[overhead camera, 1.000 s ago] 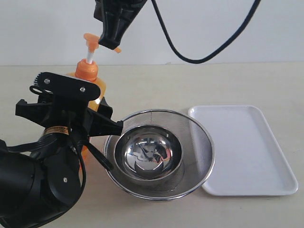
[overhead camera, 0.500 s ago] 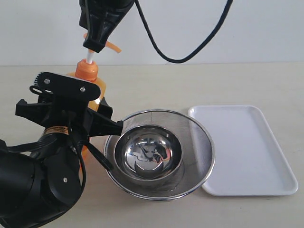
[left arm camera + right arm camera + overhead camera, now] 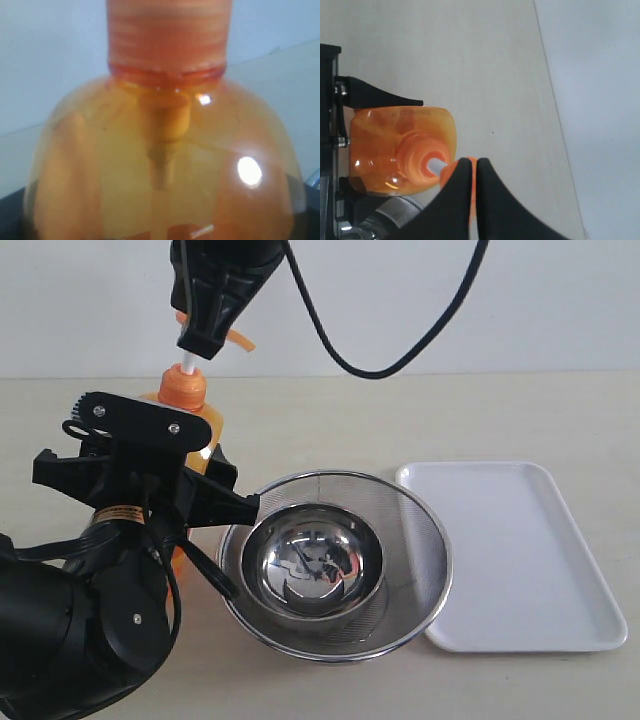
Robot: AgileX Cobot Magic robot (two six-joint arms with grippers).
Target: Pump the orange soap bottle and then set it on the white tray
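"Looking at the left side of the table (image 3: pixel 400 420), do you see where the orange soap bottle (image 3: pixel 214 430) stands?"

"Yes. It stands upright there, and the left gripper (image 3: pixel 185 465) clasps its body from both sides. I judge this as a firm hold. In the left wrist view the orange plastic fills the middle."

"And the right gripper (image 3: pixel 197 343)?"

"It reaches down from above with its fingers pressed together and nothing between them. The tips touch the pump head (image 3: pixel 238 340), on top of the white stem (image 3: pixel 186 365). The stem looks raised, so I think the pumping stroke is not yet made."

"What can go wrong from here?"

"The tips are narrow and the head is small. If the push does not go straight down along the stem, the tips may slide off the head and strike the collar (image 3: pixel 183 388). They may also tilt the bottle inside the left grip."

"And afterwards?"

"The white tray (image 3: pixel 520 540) lies at the right, well apart from the bottle. The steel strainer (image 3: pixel 425 530) with its bowl (image 3: pixel 315 560) sits between them. If the bottle travels low, its base can catch the strainer rim. Also, the head points to the right, so soap may fall on the table or into the strainer."
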